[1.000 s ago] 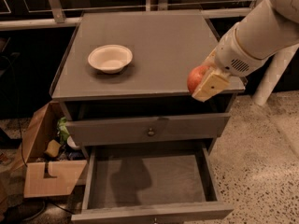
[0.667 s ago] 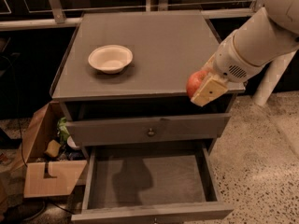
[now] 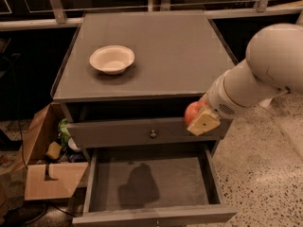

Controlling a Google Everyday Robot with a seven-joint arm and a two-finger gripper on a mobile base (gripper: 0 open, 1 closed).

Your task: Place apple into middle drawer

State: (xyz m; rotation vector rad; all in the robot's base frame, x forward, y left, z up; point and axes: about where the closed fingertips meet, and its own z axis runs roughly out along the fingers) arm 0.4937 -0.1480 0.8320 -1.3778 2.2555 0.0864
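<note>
The red-orange apple [image 3: 193, 111] is held in my gripper [image 3: 199, 117] in front of the cabinet's right side, level with the closed knob drawer front [image 3: 142, 132]. Below it the middle drawer [image 3: 156, 183] is pulled open, a shallow grey box with a bare floor carrying the arm's shadow. The apple hangs above the drawer's right rear part, not touching it. My white arm reaches in from the right.
A white bowl [image 3: 112, 59] sits on the grey cabinet top [image 3: 165, 51]. An open cardboard box [image 3: 45, 169] with clutter lies on the floor at the left. Speckled floor shows at the right; a railing runs behind the cabinet.
My gripper with the apple has moved down and forward, from beside the cabinet top's right edge to in front of the knob drawer, over the open drawer.
</note>
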